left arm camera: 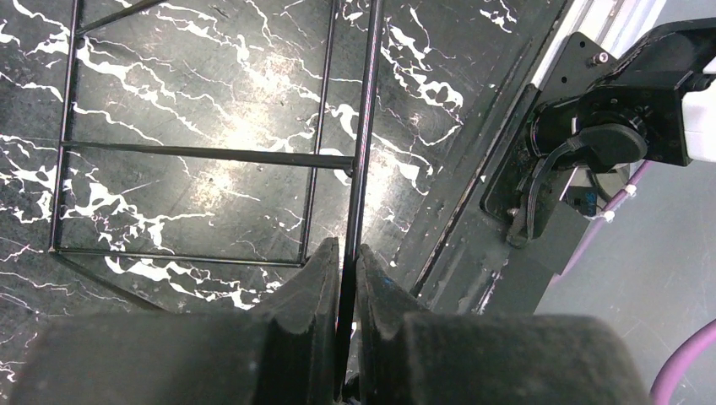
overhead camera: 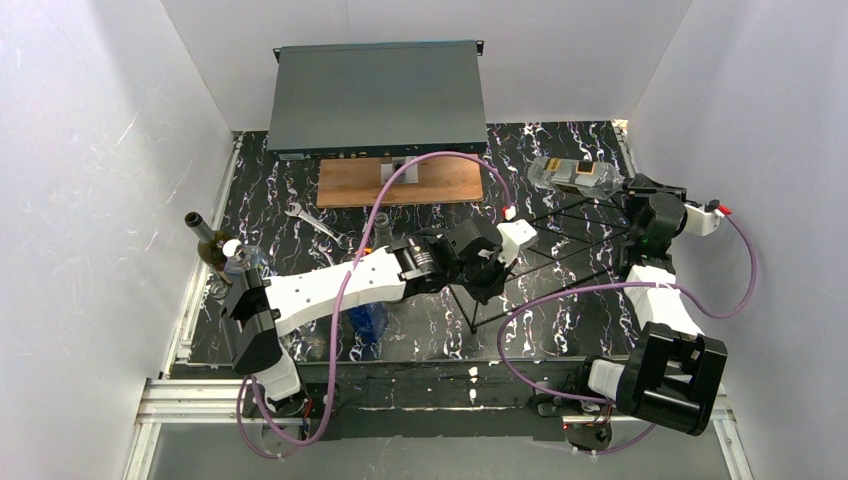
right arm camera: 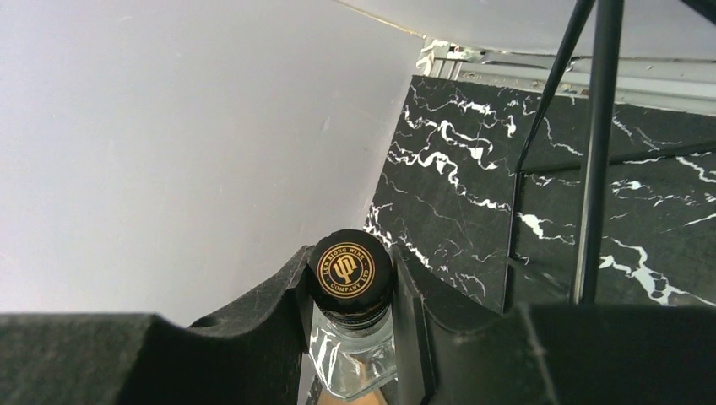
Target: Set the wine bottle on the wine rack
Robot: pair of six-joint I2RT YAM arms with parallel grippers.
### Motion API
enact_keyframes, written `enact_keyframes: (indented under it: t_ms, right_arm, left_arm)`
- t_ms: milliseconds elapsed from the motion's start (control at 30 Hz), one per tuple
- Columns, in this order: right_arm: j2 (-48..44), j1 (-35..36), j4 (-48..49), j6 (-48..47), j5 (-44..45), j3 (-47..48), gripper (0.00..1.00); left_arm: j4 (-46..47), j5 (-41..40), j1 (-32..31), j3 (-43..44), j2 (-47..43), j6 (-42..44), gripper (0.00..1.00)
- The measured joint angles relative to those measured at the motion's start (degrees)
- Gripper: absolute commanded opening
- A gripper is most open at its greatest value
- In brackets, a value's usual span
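Observation:
The wine bottle [overhead camera: 568, 176] is clear glass with a yellow label and a black cap [right arm camera: 350, 272]. It lies nearly level at the far right, over the far end of the wine rack [overhead camera: 560, 250]. My right gripper [overhead camera: 626, 190] [right arm camera: 350, 291] is shut on its cap. The rack is thin black wire bent into triangles, standing on the marbled table. My left gripper [overhead camera: 490, 282] [left arm camera: 346, 263] is shut on one of the rack's wires [left arm camera: 365, 126] at its near left end. In the right wrist view more rack wire [right arm camera: 596, 152] rises at the right.
A dark bottle [overhead camera: 205, 240] stands at the left edge and a blue bottle [overhead camera: 368, 320] lies under the left arm. A wrench [overhead camera: 315, 222], a wooden board [overhead camera: 400, 182] and a grey box [overhead camera: 378, 98] sit behind. The right arm's base [left arm camera: 608, 135] is beside the rack.

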Motion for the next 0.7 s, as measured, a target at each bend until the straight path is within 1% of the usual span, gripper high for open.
enact_keyframes:
  t_ms: [100, 267, 467, 567, 700]
  right_arm:
    - [0.0, -0.5, 0.1, -0.3, 0.4, 0.0, 0.01]
    - [0.2, -2.8, 1.4, 2.9, 0.0, -0.4, 0.01]
    - [0.4, -3.2, 2.2, 4.3, 0.9, -0.5, 0.01]
    - [0.4, -3.2, 2.1, 2.6, 1.4, -0.5, 0.01]
    - [-0.7, -3.2, 0.5, -3.5, 2.4, -0.5, 0.01]
  left_arm:
    - [0.3, -0.5, -0.1, -1.2, -1.1, 0.0, 0.0]
    - [0.2, -0.9, -0.2, -2.2, -2.0, 0.0, 0.0]
    - [0.6, -1.0, -0.3, -2.5, -2.1, 0.0, 0.0]
    - [0.6, -1.1, -0.3, -2.5, -2.1, -0.1, 0.0]
    - [0.8, -1.3, -0.3, -2.6, -2.1, -0.6, 0.0]
